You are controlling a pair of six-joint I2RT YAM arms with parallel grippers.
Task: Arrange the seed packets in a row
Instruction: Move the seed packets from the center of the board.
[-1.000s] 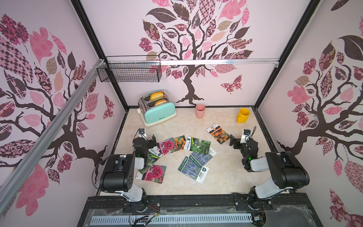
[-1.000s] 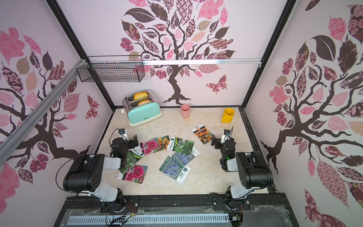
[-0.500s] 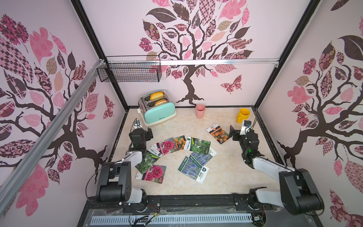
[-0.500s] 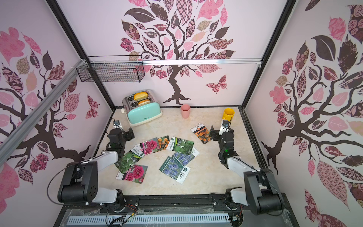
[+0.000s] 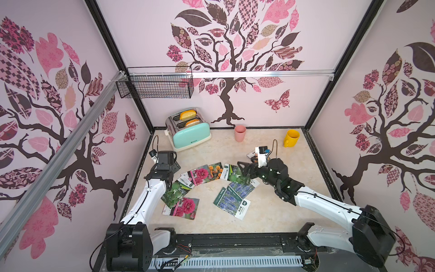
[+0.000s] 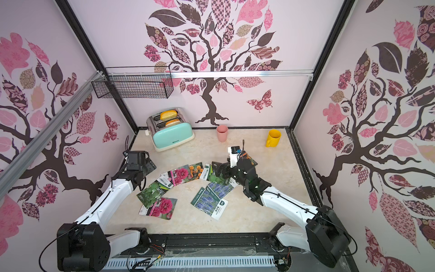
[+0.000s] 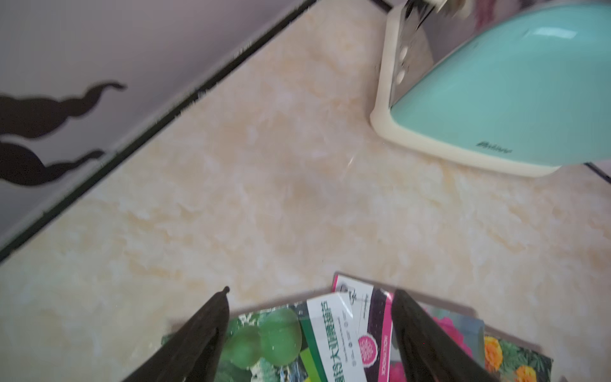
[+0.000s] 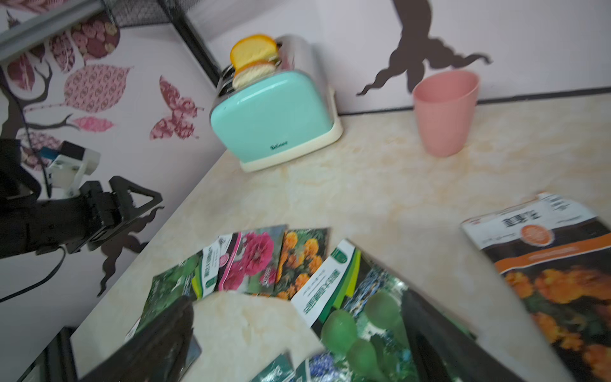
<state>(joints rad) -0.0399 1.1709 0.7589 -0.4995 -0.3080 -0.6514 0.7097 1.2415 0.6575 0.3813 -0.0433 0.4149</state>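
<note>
In both top views the seed packets [image 5: 200, 173] lie in a loose, overlapping fan on the bench [image 5: 270, 212], not yet in a row. One marigold packet [image 6: 249, 157] sits apart, behind the right arm. The left hand [image 5: 173, 166] hovers over the fan's left end. The right hand [image 5: 243, 173] hovers over the middle gourd packet [image 5: 231, 174], which appears to lie across a lavender packet [image 5: 237, 190].

In the left wrist view, the left hand [image 7: 310, 291] is empty, fingers apart, above the corner where the left gourd packet [image 7: 264, 334] meets a pink-flower packet [image 7: 373, 330]. Flat glossy film probably offers nothing to pinch from above. I would come down at a free edge, or drag the packet onto bare bench first.

In the right wrist view, the right hand [image 8: 296, 297] is empty, fingers wide apart, straddling the middle gourd packet [image 8: 363, 317]. The toaster [image 8: 271, 112] and pink cup [image 8: 443, 112] stand well clear. Take the topmost packet first and lift it before carrying, so the packets beside it are not dragged along.
</note>
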